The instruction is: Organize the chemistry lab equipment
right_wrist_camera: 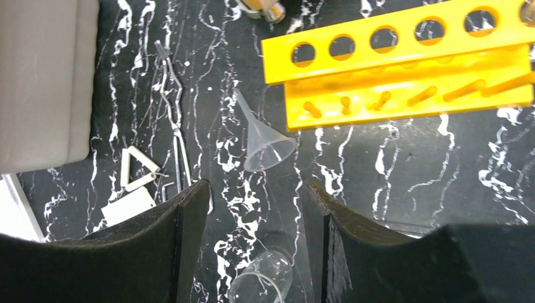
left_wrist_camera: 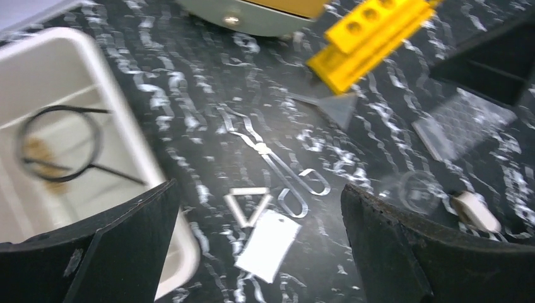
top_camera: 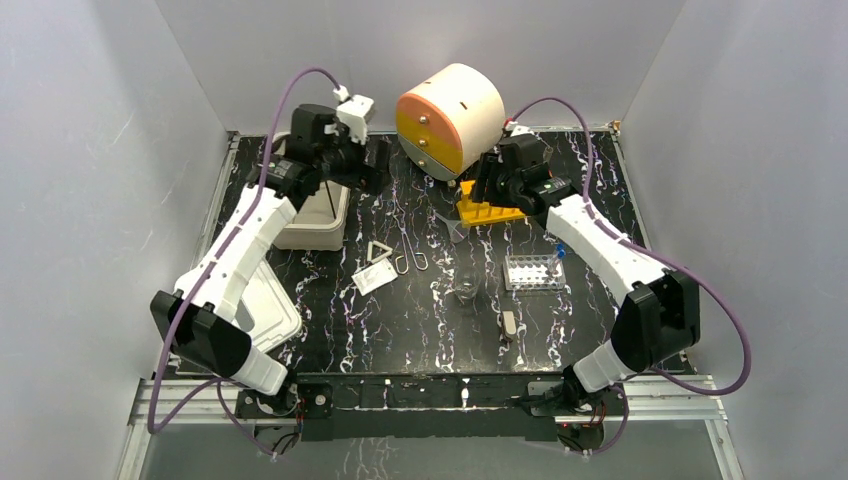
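A black ring with handle [left_wrist_camera: 60,151] lies inside the white tub [left_wrist_camera: 120,107]. On the black marbled table lie a metal triangle [top_camera: 380,250], a white square pad [top_camera: 372,278], thin tongs [top_camera: 410,252], a clear funnel [right_wrist_camera: 268,142], a glass beaker [top_camera: 467,285] and a brown-handled tool [top_camera: 508,323]. My left gripper [top_camera: 368,168] is open and empty, up in the air beside the tub's far end. In its wrist view the triangle [left_wrist_camera: 249,203] and pad [left_wrist_camera: 268,243] show between the fingers. My right gripper [top_camera: 478,185] is open and empty above the yellow rack.
The cream-and-orange drawer unit [top_camera: 450,115] stands at the back centre. A yellow rack [top_camera: 488,210] sits before it, under my right wrist. A clear tube rack [top_camera: 533,270] lies right of the beaker. The white tub [top_camera: 310,235] is at the left, a white lid [top_camera: 268,312] nearer.
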{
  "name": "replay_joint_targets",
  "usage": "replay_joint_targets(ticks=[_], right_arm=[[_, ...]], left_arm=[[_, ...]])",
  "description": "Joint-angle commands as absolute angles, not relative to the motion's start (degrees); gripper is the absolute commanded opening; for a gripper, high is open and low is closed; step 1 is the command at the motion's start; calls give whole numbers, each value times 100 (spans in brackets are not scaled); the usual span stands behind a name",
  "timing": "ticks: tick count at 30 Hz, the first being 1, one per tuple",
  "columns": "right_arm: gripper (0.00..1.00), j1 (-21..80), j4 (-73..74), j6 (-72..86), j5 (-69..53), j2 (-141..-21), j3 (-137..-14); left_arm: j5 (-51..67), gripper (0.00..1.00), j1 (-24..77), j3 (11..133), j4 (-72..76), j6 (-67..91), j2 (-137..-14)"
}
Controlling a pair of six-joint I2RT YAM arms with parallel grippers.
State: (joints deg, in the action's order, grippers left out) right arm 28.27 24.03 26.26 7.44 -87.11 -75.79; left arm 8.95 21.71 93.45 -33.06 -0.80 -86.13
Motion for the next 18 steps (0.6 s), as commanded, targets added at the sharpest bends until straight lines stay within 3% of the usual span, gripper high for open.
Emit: replay_joint_targets(ticks=[1, 10, 18], right_arm=[[64, 2577, 2369, 2672, 902, -8402, -7490], [73, 1905, 2634, 2794, 1452, -7964, -7315], [74, 1528, 2657, 2847, 1631, -7647, -7120]], left_arm=[[1581, 98, 2760, 8969, -2920, 333, -8464], [1001, 98, 4286, 7642, -1466, 1489, -8758], [500, 98, 4992, 7321, -1058, 1833, -9344]])
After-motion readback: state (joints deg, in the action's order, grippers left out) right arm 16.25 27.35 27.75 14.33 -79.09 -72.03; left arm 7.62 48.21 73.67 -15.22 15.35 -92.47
